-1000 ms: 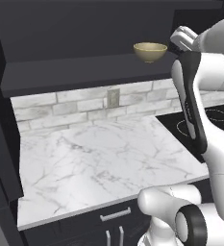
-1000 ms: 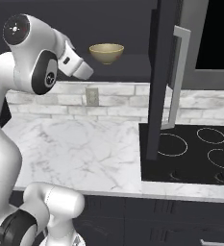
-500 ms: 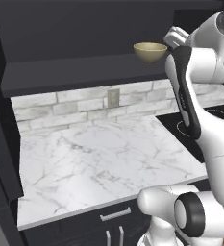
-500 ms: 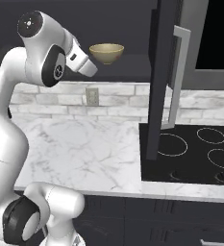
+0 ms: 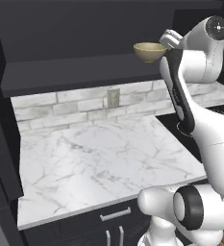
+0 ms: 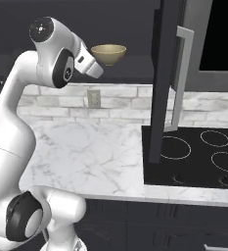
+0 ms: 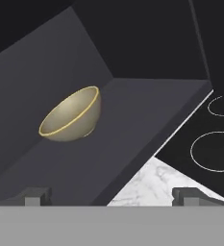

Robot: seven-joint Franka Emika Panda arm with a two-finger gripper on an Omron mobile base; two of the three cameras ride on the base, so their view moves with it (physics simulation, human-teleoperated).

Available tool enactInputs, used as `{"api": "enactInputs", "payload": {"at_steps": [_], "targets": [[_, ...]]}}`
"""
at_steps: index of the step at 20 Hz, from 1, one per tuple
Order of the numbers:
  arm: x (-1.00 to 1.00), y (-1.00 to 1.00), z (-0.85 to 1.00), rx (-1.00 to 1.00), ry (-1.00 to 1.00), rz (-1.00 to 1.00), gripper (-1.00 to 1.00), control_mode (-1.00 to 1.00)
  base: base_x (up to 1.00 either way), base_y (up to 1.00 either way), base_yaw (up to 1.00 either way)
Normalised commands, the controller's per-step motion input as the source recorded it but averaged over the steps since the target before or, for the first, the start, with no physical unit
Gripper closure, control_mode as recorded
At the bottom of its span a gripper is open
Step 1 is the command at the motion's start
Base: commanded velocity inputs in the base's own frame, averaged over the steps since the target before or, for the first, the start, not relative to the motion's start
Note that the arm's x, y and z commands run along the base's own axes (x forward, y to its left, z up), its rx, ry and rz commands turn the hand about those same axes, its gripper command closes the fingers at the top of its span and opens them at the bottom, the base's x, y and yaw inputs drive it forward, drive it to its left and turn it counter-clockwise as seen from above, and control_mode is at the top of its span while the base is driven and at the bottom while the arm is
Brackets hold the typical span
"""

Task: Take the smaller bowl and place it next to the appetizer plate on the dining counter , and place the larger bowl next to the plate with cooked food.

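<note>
The smaller bowl [image 5: 149,51] [image 6: 108,53] [image 7: 72,117], glossy golden-tan, stands upright on a dark shelf [image 7: 132,125] above the wall counter. My gripper [image 5: 165,38] [image 6: 100,72] [image 7: 113,196] hovers at shelf height just beside the bowl, a short gap away, not touching it. Its jaws stand open and empty. In the hand view the bowl sits up and to the left of the two dark fingertips [image 7: 36,196]. The larger bowl, the appetizer plate, the plate with cooked food and the dining counter are out of view.
A white marble wall counter [image 5: 99,158] with a brick backsplash and an outlet [image 5: 113,97] lies under the shelf. A black cooktop [image 6: 198,157] adjoins it on the right. A dark open cabinet door [image 6: 167,73] with a grey handle hangs right of the bowl.
The arm has lifted and its hand has swung closer to the golden-tan bowl on the shelf. The jaws stayed open; the bowl has not moved.
</note>
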Motion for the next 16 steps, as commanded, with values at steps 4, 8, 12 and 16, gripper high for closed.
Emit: {"api": "enactInputs", "payload": {"at_steps": [4,8,12,16], "targets": [[0.3,-0.04,0.04,0.0,0.07,0.0,-1.0,-1.0,0.0,0.0,0.0],[0.35,-0.07,0.0,0.0,0.08,0.0,-1.0,-1.0,0.0,0.0,0.0],[0.42,-0.09,0.0,0.0,0.06,0.0,-1.0,-1.0,0.0,0.0,0.0],[0.46,-0.07,0.0,0.0,0.02,0.0,-1.0,-1.0,0.0,0.0,0.0]]}}
